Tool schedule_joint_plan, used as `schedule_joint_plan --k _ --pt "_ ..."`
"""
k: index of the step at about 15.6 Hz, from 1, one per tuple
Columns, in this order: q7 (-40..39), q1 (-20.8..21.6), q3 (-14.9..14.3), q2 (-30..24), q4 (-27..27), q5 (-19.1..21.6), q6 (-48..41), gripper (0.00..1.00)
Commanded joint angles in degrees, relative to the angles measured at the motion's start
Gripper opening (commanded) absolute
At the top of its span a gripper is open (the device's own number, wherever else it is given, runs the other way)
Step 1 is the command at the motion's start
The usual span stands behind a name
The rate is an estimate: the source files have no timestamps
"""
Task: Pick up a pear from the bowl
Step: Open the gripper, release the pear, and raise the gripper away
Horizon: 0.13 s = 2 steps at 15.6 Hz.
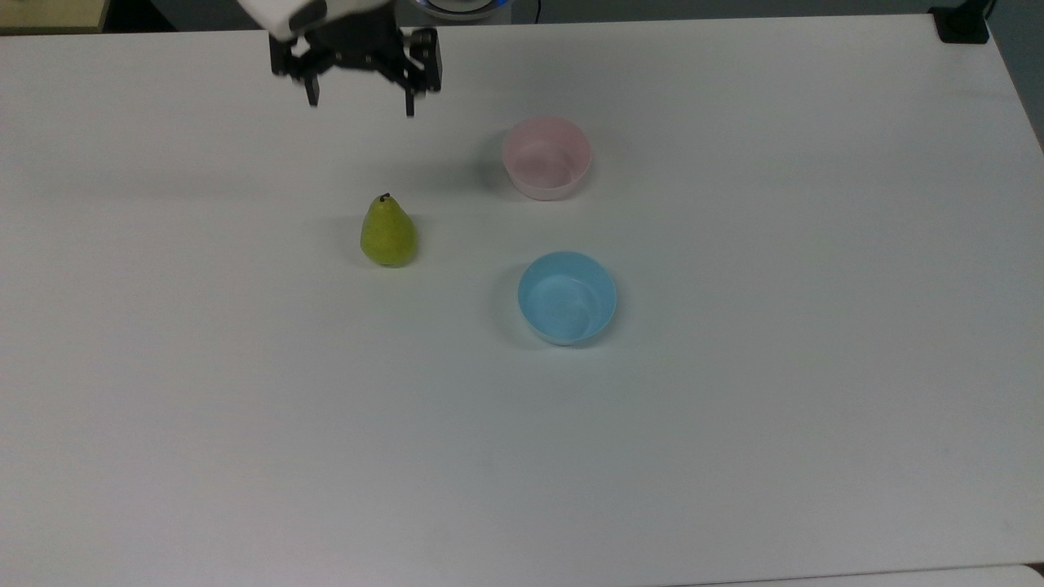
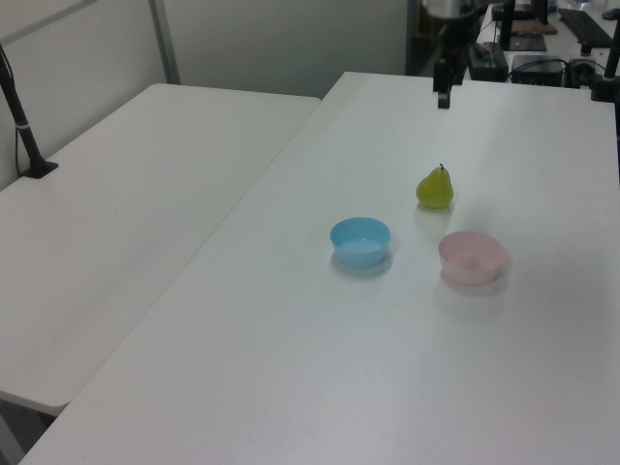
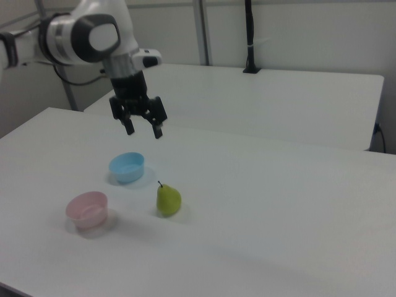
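Top view: pear (image 1: pixel 388 233) standing upright on table (image 1: pixel 734 456), stem up, outside pink bowl (image 1: pixel 546 156), well apart from it. Bowl lying empty. Gripper (image 1: pixel 360 99) hanging high above table, fingers spread wide, gripping nothing. Judgement: removal from bowl looking done; nothing left but arm clearing. Blue bowl (image 1: pixel 567 296) sitting near pear, not touching. Nothing obstructing.

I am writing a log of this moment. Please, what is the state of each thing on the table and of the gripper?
pear: upright on the table, free
pink bowl: upright, empty
blue bowl: upright, empty
gripper: open, raised, holding nothing
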Motion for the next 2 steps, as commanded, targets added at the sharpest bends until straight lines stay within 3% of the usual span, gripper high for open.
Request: schedule_joint_plan --k 1,2 --pt "0.95 -0.17 0.00 -4.48 -2.52 1.84 -2.17 1.00" --pt "1.21 -0.17 0.00 -4.48 -2.61 1.84 -2.17 1.00"
